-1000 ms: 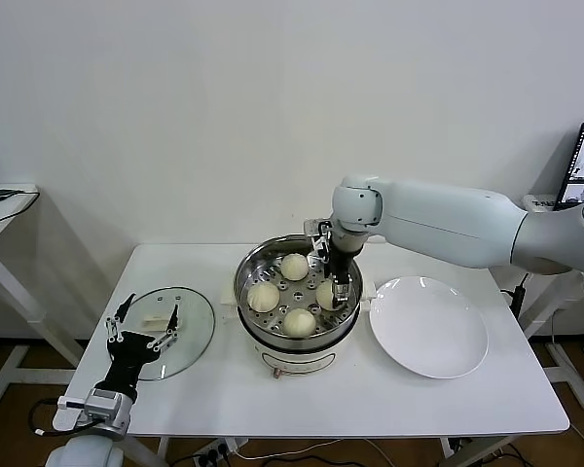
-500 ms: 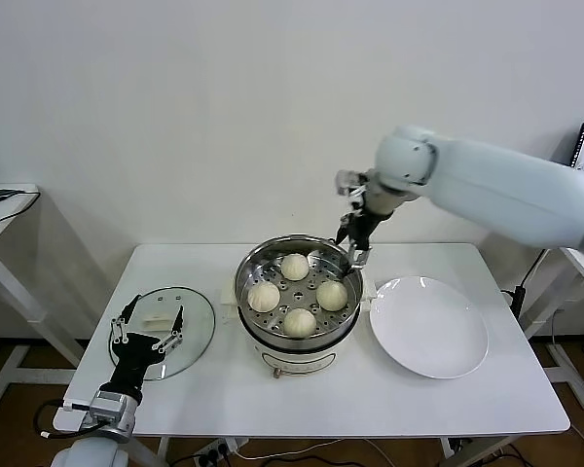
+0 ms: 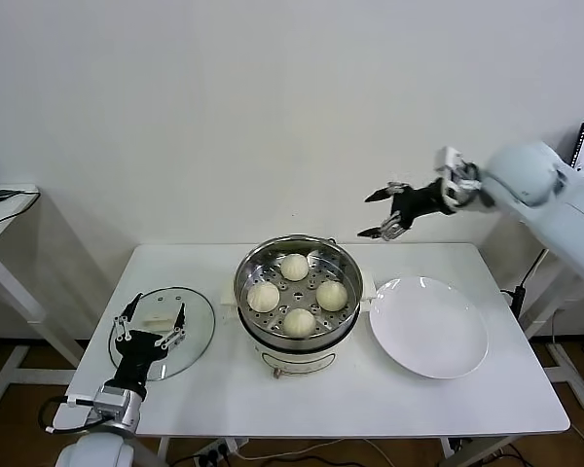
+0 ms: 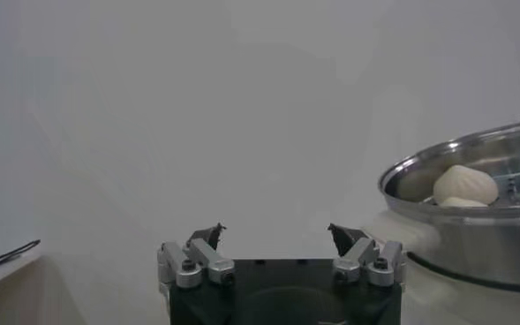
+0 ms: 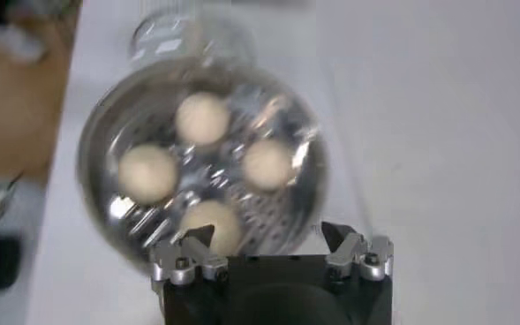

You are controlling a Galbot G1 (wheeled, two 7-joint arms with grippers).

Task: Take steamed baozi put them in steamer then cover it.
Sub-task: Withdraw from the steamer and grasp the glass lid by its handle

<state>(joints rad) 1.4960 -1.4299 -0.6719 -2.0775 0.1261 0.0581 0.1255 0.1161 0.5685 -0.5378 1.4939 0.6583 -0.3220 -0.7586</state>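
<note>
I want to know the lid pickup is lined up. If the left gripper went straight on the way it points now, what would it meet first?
The wall, not the cover. In the head view the open left gripper hangs at the cover's near edge, fingers aimed level at the wall. It would pass well above the glass; the steamer lies off to the right.

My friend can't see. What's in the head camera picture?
Four round cream-white buns sit in a shiny steel steamer pot on a white table. Its glass lid lies beside it near the open left gripper; the open right gripper hovers above an empty white plate.
</note>
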